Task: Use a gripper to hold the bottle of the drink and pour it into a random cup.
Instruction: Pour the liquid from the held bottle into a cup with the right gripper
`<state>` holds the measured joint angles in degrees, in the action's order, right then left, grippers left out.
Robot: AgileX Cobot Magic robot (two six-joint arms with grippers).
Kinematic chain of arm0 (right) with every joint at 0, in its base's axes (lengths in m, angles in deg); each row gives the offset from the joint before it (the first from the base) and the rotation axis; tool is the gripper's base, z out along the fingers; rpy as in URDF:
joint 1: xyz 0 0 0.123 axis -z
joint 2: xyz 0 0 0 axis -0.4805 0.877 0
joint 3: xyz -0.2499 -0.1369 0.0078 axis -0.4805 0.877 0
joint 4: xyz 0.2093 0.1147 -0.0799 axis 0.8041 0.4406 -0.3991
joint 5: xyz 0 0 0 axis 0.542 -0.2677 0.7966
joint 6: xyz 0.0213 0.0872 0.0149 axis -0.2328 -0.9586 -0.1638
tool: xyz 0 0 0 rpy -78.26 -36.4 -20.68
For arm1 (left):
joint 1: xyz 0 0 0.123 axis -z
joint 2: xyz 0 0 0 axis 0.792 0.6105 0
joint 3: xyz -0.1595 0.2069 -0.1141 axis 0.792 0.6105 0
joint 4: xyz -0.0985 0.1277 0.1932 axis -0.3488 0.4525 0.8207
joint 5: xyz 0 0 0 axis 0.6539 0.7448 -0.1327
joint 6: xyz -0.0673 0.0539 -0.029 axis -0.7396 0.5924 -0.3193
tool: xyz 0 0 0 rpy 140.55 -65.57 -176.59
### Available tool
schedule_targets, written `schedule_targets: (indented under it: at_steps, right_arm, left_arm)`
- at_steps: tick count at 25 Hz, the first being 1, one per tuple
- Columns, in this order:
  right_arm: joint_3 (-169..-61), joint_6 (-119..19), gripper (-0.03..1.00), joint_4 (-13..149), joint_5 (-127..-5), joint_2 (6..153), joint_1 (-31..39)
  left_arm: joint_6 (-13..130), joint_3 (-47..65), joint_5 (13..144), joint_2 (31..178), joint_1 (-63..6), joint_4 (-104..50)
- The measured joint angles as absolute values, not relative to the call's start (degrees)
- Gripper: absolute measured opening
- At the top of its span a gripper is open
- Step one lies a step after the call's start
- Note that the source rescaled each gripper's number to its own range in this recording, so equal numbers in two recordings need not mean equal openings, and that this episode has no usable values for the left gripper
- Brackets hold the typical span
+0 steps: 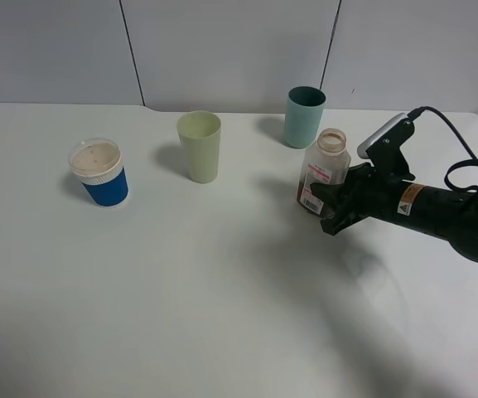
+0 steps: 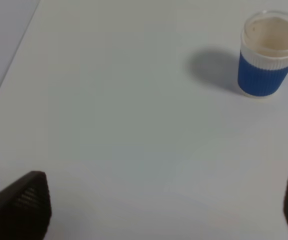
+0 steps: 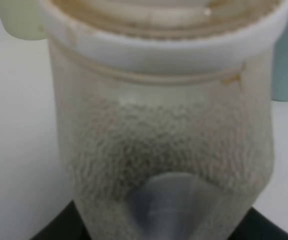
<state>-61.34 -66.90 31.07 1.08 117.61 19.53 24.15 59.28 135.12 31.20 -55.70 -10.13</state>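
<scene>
My right gripper (image 1: pixel 328 206) is shut on the bottle (image 1: pixel 325 170), a small clear plastic one with a wide open neck and a white label. It holds the bottle upright, right of the table's middle and still on the surface. A little dark brown drink (image 1: pixel 303 193) shows low in it. The bottle fills the right wrist view (image 3: pixel 163 125). Three cups stand behind: a blue cup with a white rim (image 1: pixel 99 172), a pale green cup (image 1: pixel 200 147) and a teal cup (image 1: pixel 305 117), the closest to the bottle. My left gripper (image 2: pixel 158 207) is open and empty, above bare table near the blue cup (image 2: pixel 268 55).
The white table (image 1: pixel 181 315) stretches to a grey wall at the back. The right arm's black cable (image 1: pixel 462 157) loops above the arm at the right edge. The left arm is not in the exterior high view.
</scene>
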Motion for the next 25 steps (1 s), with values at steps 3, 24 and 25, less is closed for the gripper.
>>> schedule_targets:
  at_steps: [3,24,25]
  right_arm:
    - [-61.34,-67.36,0.02,31.73,1.08,117.61,19.53]
    - [-61.17,-84.07,0.02,35.74,-4.82,108.07,16.69]
    - [-61.17,-85.57,0.02,36.15,-4.97,107.27,16.2]
  left_arm:
    - [24.15,59.28,135.12,31.2,-55.7,-10.13]
    - [24.15,59.28,135.12,31.2,-55.7,-10.13]
    - [24.15,59.28,135.12,31.2,-55.7,-10.13]
